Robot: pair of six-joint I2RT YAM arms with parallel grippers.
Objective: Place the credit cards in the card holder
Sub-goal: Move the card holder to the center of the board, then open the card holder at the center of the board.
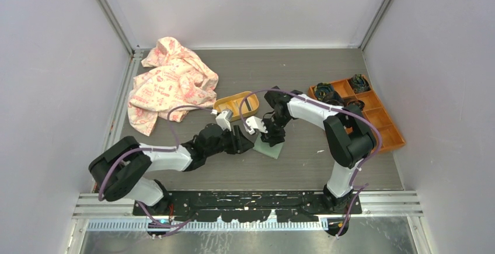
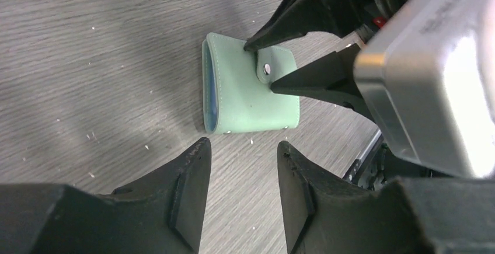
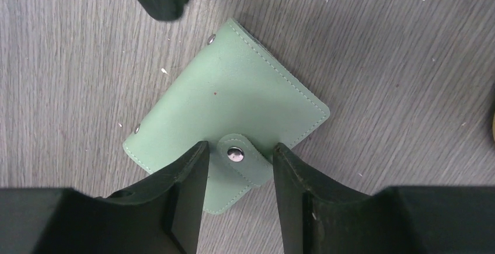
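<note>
The sage-green card holder lies folded shut on the wooden table, snap button fastened. My right gripper stands over its snap edge, open, one finger on each side of the snap tab with a small gap on both sides. From the other side my left gripper points at the holder, open, with only bare table between its fingers, just short of the holder's edge. In the top view both grippers meet over the holder. A dark credit card sits in the yellow-orange oval tray.
A pink patterned cloth is bunched at the back left. An orange compartment box with dark items stands at the right. The oval tray is just behind the grippers. Enclosure walls close in on three sides.
</note>
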